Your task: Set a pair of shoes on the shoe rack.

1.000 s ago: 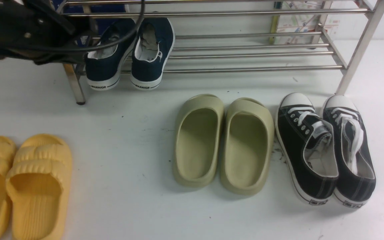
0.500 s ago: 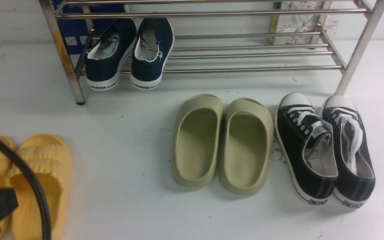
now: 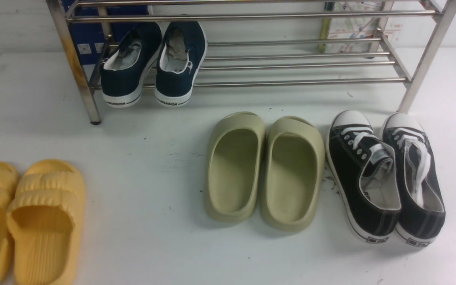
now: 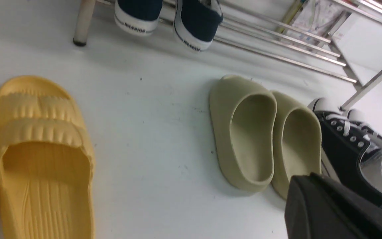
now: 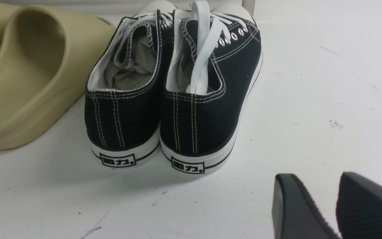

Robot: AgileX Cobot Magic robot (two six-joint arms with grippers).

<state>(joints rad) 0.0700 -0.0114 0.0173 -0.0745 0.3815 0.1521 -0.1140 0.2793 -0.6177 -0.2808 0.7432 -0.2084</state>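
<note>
Pulled back from the rack since a second ago, the left arm now shows in the front view only as a dark corner at the left edge, over one of the yellow slides [image 3: 46,221]. Its left gripper [image 4: 337,209] hangs above the white floor [image 3: 145,158] near the yellow slides, its jaws pressed together and holding nothing. The pair of shoes [image 3: 154,63], 2 navy slip-ons, sits at the left end of the shoe rack [image 3: 299,63] on the lower bars, toes pointing in and white heels overhanging the front bar, tilted down toward the camera; the 2 shoes lie just beside each other. The black lace-up sneakers [image 3: 386,174] stand on the floor in front of the rack's right leg, just beside the green slides. The right gripper [image 5: 335,209] hovers low behind the heels of those black sneakers, its 2 fingers [image 5: 293,205] spread apart and empty.
</note>
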